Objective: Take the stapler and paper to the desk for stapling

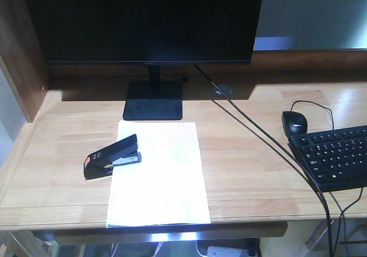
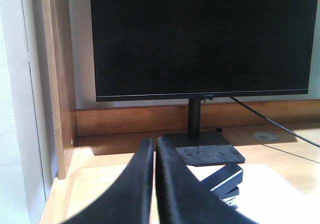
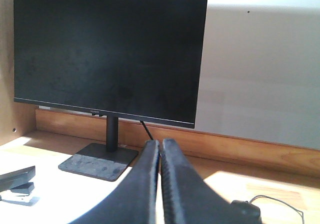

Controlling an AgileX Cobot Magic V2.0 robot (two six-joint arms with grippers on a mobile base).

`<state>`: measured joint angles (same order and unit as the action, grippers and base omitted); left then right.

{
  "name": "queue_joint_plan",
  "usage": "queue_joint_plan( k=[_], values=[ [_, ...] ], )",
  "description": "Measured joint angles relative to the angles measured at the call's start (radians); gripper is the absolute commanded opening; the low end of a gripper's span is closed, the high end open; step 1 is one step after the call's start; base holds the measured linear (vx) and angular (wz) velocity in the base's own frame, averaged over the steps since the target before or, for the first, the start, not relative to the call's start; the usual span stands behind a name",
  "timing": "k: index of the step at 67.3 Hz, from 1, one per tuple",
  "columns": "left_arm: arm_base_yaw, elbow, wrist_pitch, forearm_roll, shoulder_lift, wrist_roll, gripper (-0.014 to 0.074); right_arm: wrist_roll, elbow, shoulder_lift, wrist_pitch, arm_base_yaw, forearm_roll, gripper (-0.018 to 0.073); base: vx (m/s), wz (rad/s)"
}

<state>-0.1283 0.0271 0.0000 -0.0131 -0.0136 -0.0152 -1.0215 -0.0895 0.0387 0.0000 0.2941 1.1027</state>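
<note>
stapler (image 1: 112,159): lies on the desk (image 1: 246,154) at the left edge of the paper, its front end over the sheet, its orange-red rear off it on bare wood. also seen low in both wrist views.
paper (image 1: 157,174): flat on the desk in front of the monitor stand (image 1: 153,100), near edge at the desk's front lip.
left gripper (image 2: 155,149): jaws pressed together, holding nothing, held back in front of the desk short of the stapler.
right gripper (image 3: 160,151): jaws closed too, empty, held back in front of the desk with the mouse (image 3: 245,211) ahead to its right.
stapler handling: likely rigid and fairly heavy for its size, smooth plastic top; best pinched across the narrow body near the middle, not by the hinged top arm alone.
paper handling: probably light, limp and thin, hard to lift flat; the edge at the desk's front lip looks the easiest place to take hold.
risk: moving the stapler may drag the sheet.
</note>
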Motion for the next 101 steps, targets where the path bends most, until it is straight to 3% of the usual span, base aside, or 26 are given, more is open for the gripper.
queue_joint_plan(
  k=[83, 90, 101],
  values=[
    [0.0, 0.0, 0.0, 0.0, 0.0, 0.0, -0.0007, 0.016, 0.0, 0.0, 0.0, 0.0, -0.002, -0.0009, 0.0, 0.0],
    [0.0, 0.0, 0.0, 0.0, 0.0, 0.0, -0.0007, 0.107, 0.0, 0.0, 0.0, 0.0, -0.051, -0.0009, 0.0, 0.0],
    [0.0, 0.0, 0.0, 0.0, 0.0, 0.0, -0.0007, 0.425, 0.0, 0.0, 0.008, 0.0, -0.312, -0.0009, 0.0, 0.0]
  ],
)
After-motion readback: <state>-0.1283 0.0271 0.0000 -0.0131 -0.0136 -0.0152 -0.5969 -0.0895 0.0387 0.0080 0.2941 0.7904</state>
